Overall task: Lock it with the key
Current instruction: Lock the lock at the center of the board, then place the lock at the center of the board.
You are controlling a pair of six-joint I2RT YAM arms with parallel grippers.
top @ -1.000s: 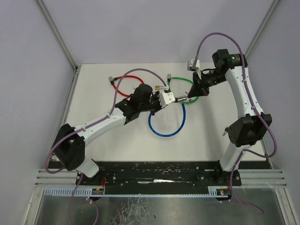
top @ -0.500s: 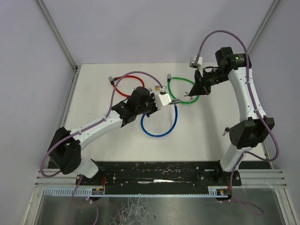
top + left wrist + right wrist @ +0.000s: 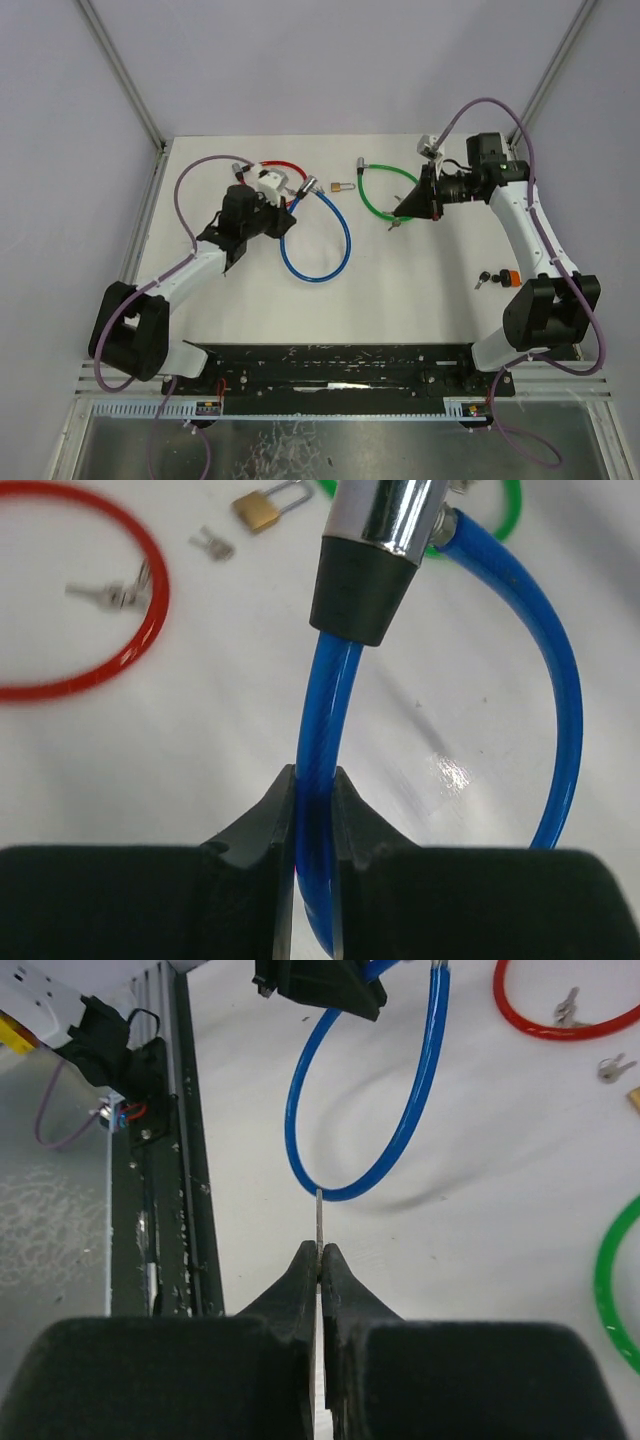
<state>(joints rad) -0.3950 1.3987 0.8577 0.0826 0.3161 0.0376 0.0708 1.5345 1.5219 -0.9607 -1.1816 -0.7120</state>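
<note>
I pulled the blue lock [image 3: 312, 281] left, left hand [image 3: 313, 780] clamped on its springy cable [image 3: 316, 720] by the barrel [image 3: 385, 520], right hand [image 3: 320, 1252] pinching the key [image 3: 319, 1215].

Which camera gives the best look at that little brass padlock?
The left wrist view: the brass padlock appears large, body and shackle clear. The top view shows it tiny; the right wrist view catches only a sliver at its edge.
</note>
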